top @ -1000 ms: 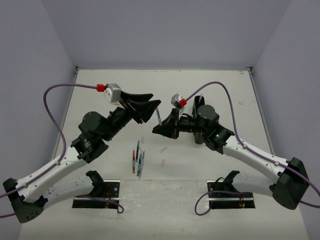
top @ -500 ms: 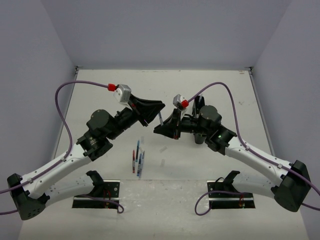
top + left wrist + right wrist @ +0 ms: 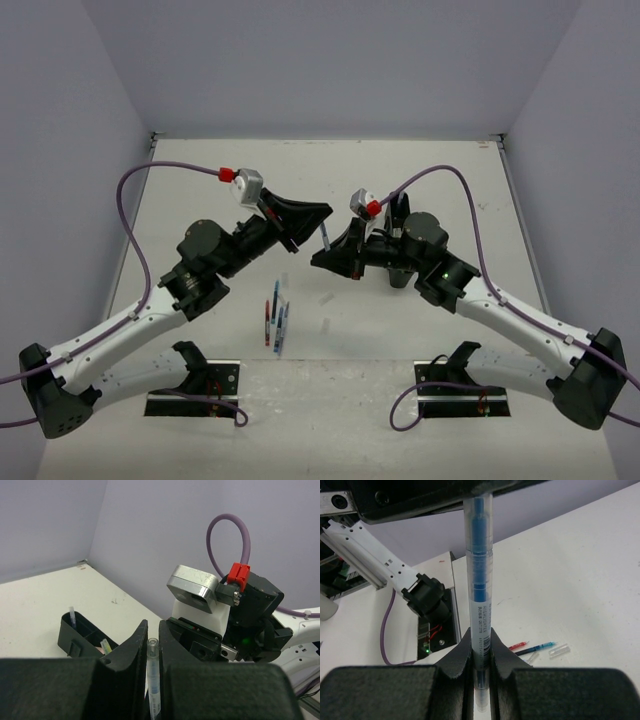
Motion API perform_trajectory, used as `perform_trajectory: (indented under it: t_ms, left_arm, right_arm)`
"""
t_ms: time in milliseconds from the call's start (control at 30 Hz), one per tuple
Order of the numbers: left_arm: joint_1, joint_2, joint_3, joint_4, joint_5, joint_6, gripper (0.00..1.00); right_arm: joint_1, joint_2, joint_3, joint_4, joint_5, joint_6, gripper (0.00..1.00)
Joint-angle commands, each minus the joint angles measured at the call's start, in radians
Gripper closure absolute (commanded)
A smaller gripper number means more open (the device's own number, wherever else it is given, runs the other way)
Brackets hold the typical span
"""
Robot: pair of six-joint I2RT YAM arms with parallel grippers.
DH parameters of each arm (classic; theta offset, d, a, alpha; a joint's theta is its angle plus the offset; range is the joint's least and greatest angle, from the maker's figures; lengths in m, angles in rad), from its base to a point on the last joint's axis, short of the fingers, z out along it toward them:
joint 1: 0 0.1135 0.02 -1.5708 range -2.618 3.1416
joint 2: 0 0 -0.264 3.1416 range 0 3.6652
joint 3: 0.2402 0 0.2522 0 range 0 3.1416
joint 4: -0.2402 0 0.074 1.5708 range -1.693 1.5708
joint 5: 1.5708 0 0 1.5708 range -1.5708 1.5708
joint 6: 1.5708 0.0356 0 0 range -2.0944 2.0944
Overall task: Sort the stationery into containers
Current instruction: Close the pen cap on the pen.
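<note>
A clear highlighter with a blue core (image 3: 325,236) hangs in the air between both arms. My right gripper (image 3: 481,639) is shut on its lower part, and its barrel (image 3: 480,570) rises straight up. My left gripper (image 3: 152,631) is shut on the other end of the highlighter (image 3: 154,675). In the top view the left gripper (image 3: 320,213) sits just above the right gripper (image 3: 318,256). The black organiser tray (image 3: 70,634) stands on the table beyond, with a pale pen and a yellow-green one in it. Loose pens (image 3: 275,315) lie on the table below.
Red and blue pens (image 3: 535,647) and a clear cap (image 3: 559,650) lie under the grippers. Two small clear caps (image 3: 325,298) rest right of the pen pile. Black arm mounts (image 3: 195,385) sit at the near edge. Walls enclose the table on three sides.
My left gripper has moved right onto the highlighter's free end and shut on it. The right gripper has kept its hold and barely moved.
</note>
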Motion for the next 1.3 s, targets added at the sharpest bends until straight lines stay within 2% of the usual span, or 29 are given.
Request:
perform_trajectory:
  t_ms: [0,100,333,567,700,767,867,1033,1067,1100,1133,1167,1200,1267]
  left_arm:
    - [0.004,0.027,-0.047,0.016,0.085,-0.042,1.0]
    - [0.002,0.033,-0.089,0.053,0.117,-0.077,1.0]
    - [-0.027,0.056,-0.213,0.162,0.194,-0.133,1.0]
    - [-0.044,0.04,-0.247,0.171,0.222,-0.099,1.0]
    - [-0.047,0.07,-0.232,0.146,0.239,-0.079,1.0]
    - [-0.046,0.072,-0.185,0.097,0.209,-0.042,1.0]
    - [-0.044,0.086,-0.035,-0.011,0.207,0.029,1.0]
    - [-0.044,0.119,0.122,-0.109,0.177,0.089,1.0]
    - [-0.044,0.12,0.15,-0.128,0.138,0.094,0.9]
    - [-0.043,0.117,0.165,-0.142,0.078,0.099,0.61]
    - [-0.044,0.114,0.17,-0.146,0.059,0.1,0.51]
    - [-0.044,0.11,0.187,-0.16,0.004,0.097,0.3]
    - [-0.044,0.106,0.215,-0.183,-0.084,0.092,0.01]
    - [-0.044,0.11,0.301,-0.26,-0.229,0.076,0.0]
  right_arm:
    - [-0.002,-0.021,0.123,0.053,0.134,-0.007,1.0]
    - [-0.014,0.011,0.203,0.039,0.2,-0.016,1.0]
    - [-0.046,0.141,0.471,-0.072,0.2,-0.047,1.0]
    - [-0.102,0.178,0.474,-0.059,0.181,0.018,1.0]
    - [-0.108,0.214,0.564,-0.128,0.127,-0.013,1.0]
    - [-0.108,0.251,0.584,-0.156,0.078,-0.02,1.0]
    - [-0.091,0.286,0.514,-0.114,-0.008,0.022,1.0]
    - [-0.089,0.242,0.356,-0.05,0.046,0.071,1.0]
    - [-0.091,0.226,0.33,-0.059,0.075,0.066,1.0]
    - [-0.092,0.213,0.304,-0.076,0.11,0.058,1.0]
    - [-0.092,0.209,0.296,-0.081,0.137,0.049,1.0]
    - [-0.092,0.2,0.277,-0.109,0.192,0.041,1.0]
    - [-0.092,0.186,0.249,-0.148,0.265,0.033,1.0]
    - [-0.095,0.16,0.197,-0.175,0.373,0.031,1.0]
